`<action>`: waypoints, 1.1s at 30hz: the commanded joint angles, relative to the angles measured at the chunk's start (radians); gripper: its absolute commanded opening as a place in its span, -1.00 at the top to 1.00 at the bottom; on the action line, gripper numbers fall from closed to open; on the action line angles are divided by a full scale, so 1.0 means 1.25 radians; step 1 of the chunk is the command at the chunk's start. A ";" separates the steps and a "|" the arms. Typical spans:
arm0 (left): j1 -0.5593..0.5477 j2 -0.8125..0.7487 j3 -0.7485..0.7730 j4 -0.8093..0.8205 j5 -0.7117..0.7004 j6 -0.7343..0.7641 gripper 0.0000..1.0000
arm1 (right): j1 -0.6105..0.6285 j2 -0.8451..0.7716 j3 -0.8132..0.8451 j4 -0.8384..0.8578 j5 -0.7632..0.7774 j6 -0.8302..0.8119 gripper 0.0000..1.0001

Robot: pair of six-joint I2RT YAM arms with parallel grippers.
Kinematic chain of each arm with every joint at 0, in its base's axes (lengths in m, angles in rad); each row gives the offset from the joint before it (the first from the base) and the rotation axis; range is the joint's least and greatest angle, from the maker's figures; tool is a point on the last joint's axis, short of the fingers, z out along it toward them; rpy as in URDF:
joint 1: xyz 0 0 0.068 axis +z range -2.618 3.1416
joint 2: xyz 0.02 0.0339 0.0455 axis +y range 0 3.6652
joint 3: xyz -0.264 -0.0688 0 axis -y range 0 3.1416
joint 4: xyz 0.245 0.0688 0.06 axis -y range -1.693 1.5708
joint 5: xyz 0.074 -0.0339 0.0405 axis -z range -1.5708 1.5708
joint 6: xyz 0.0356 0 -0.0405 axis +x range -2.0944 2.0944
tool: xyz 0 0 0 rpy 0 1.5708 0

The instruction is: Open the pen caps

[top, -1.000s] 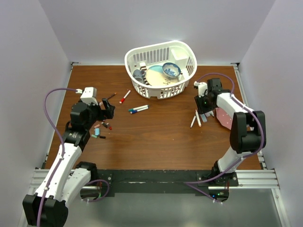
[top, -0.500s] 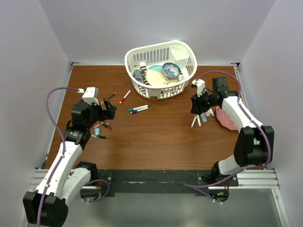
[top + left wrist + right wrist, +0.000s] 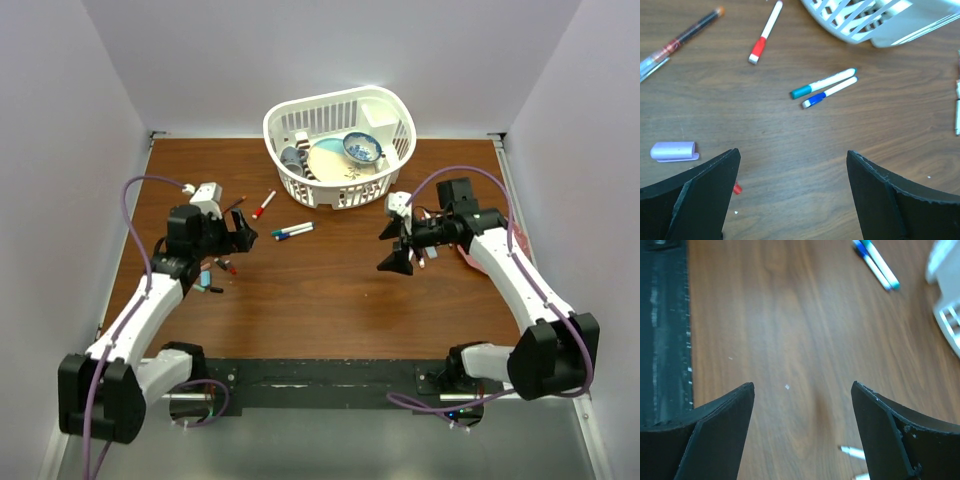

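Both grippers are open and empty above the wooden table (image 3: 330, 290). My left gripper (image 3: 242, 234) (image 3: 792, 154) points at a teal-capped marker (image 3: 822, 83) (image 3: 292, 228) and a blue-capped marker (image 3: 829, 93) lying side by side. A red-capped marker (image 3: 765, 34) (image 3: 263, 205) lies further left. A small loose red cap (image 3: 737, 188) lies by my left finger, and several loose caps (image 3: 207, 277) lie under the left arm. My right gripper (image 3: 390, 250) (image 3: 802, 385) hovers over bare wood, and the teal and blue markers (image 3: 879, 264) show far ahead of it.
A white basket (image 3: 340, 190) (image 3: 865, 22) of dishes stands at the back. Uncapped white marker barrels (image 3: 418, 258) (image 3: 854, 452) lie beside my right gripper, with a pink object (image 3: 472, 252) further right. A lavender clip-like piece (image 3: 673, 150) and a dark pen (image 3: 690, 31) lie left.
My right gripper has risen and swung left, away from the white barrels toward the table's middle. My left gripper has shifted slightly right.
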State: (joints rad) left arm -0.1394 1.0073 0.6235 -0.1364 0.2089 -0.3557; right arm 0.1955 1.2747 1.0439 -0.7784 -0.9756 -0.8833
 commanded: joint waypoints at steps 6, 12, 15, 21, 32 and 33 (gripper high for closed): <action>0.008 0.266 0.243 -0.054 -0.017 0.110 -0.59 | 0.039 -0.050 -0.021 -0.006 -0.054 -0.031 -0.65; 0.013 0.404 0.353 -0.088 -0.161 0.186 -0.40 | 0.040 -0.056 -0.018 -0.023 -0.065 -0.031 -0.64; 0.013 0.499 0.445 -0.139 -0.242 0.281 -0.29 | 0.040 -0.060 -0.019 -0.026 -0.072 -0.031 -0.63; 0.024 0.685 0.600 -0.190 -0.278 0.407 -0.09 | 0.040 -0.063 -0.020 -0.030 -0.075 -0.032 -0.62; 0.087 0.667 0.497 -0.106 -0.227 0.362 0.03 | 0.040 -0.056 -0.023 -0.029 -0.072 -0.033 -0.61; 0.088 0.669 0.492 -0.111 -0.230 0.363 0.03 | 0.039 -0.055 -0.024 -0.030 -0.072 -0.035 -0.61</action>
State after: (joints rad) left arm -0.0444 1.9041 1.2816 -0.3347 -0.0986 0.0921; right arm 0.2466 1.2213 1.0145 -0.8082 -1.0386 -0.9031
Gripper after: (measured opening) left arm 0.481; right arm 0.810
